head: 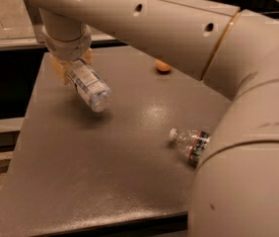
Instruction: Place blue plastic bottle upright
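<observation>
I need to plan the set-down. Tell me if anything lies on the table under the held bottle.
Nothing visible does. The gripper holds the blue plastic bottle tilted above a bare left part of the table. The ribbed bottle lies well to the right, and the small orange object sits further back.
</observation>
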You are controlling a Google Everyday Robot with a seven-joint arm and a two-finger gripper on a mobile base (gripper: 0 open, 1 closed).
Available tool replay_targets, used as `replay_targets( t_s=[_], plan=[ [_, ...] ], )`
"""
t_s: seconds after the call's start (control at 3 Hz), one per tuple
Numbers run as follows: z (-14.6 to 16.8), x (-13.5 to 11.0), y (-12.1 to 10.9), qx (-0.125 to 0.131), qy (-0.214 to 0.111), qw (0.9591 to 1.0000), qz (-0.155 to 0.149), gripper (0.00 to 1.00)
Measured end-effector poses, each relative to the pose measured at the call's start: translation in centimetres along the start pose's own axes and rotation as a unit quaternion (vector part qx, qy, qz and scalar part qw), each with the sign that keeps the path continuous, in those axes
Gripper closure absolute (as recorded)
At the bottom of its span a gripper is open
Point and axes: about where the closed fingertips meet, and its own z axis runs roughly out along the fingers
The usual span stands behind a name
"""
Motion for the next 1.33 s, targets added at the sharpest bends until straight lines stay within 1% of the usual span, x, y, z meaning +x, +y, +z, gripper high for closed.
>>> replay_targets(
  t_s=[0.33, 0.67, 1.0, 1.33],
  plan=[
    [-2.1, 0.4, -3.6, -0.016, -0.083, 0.9961, -0.026, 1.0],
    [-3.6, 1.8, -5.5, -0.044, -0.159, 0.9852, -0.044, 1.0],
    [-4.9, 1.5, -6.6, -0.085, -0.255, 0.9623, -0.041, 1.0],
    [-6.9, 0.1, -8.2, -0.14, -0.356, 0.9239, -0.02, 1.0]
  ],
)
